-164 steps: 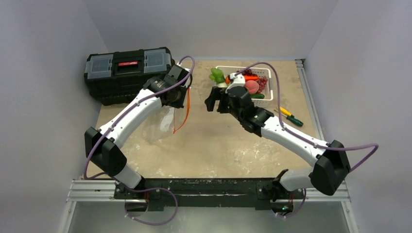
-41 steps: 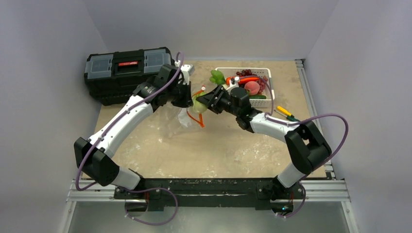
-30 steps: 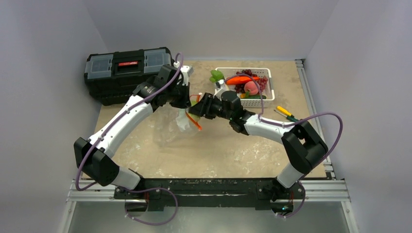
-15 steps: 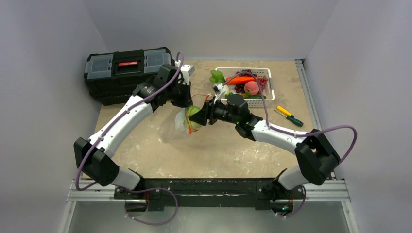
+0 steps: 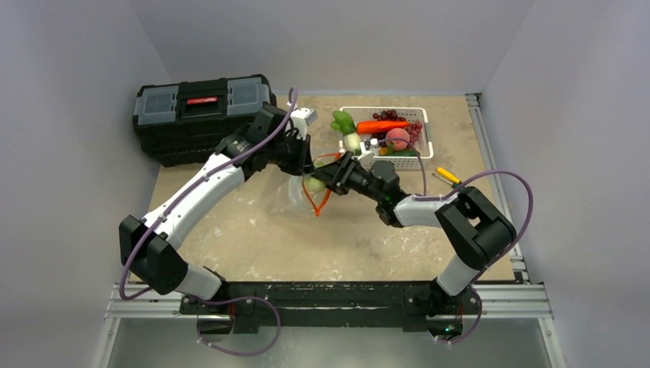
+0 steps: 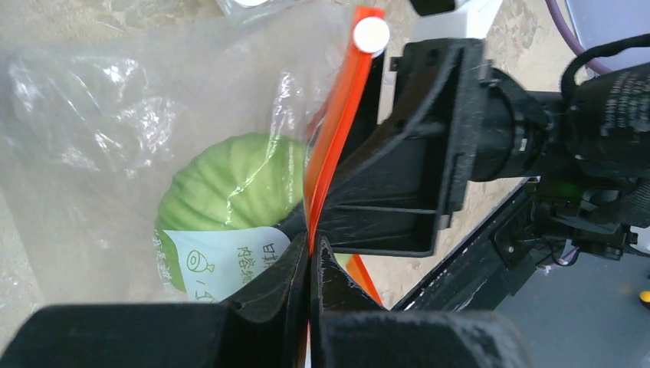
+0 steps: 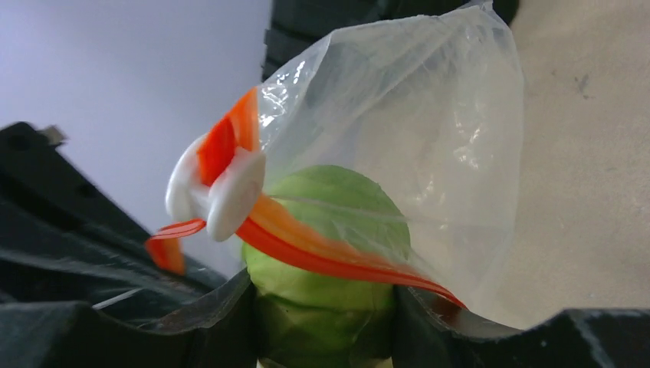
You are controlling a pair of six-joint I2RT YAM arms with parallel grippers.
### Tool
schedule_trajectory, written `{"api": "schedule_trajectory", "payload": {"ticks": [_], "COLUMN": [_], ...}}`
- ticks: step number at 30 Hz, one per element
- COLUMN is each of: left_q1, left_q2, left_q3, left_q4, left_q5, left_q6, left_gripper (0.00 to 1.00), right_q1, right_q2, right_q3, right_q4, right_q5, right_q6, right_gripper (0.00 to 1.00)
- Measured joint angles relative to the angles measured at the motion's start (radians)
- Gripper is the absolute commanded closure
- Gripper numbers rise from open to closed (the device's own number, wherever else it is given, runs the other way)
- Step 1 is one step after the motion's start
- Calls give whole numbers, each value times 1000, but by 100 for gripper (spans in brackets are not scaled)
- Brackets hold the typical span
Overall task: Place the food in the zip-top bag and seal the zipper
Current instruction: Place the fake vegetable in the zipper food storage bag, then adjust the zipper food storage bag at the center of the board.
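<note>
Left gripper (image 6: 310, 264) clenches the zipper (image 6: 337, 130), zip-top bag (image 7: 437, 100) hanging over the worktop's (image 5: 360, 238) middle; right gripper (image 7: 320, 341) grasps the green leafy piece (image 7: 337, 203), partly inside its mouth.

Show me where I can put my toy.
Biggest bare patch: the near table, between the left arm and right arm, in front of the bag. A smaller one lies right of the basket. It's crowded around the bag, basket and screwdrivers.
</note>
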Motion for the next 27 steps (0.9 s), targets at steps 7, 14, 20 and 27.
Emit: {"api": "schedule_trajectory", "payload": {"ticks": [7, 14, 20, 27], "left_q1": [0, 2, 0, 1], "left_q2": [-2, -26, -85, -93], "left_q3": [1, -3, -24, -24], "left_q4": [5, -2, -3, -13], "left_q5": [23, -5, -132, -227], "left_q6": [-1, -2, -5, -9], "left_gripper": [100, 100, 100, 100], "right_q1": [-2, 11, 19, 21], "right_q2": [-42, -14, -82, -294], "right_q3": [-11, 105, 143, 198], "right_q4": [11, -175, -455, -784], "right_q5": [110, 124, 90, 140], "right_q6": [39, -93, -290, -545], "right_gripper": [29, 11, 9, 9]}}
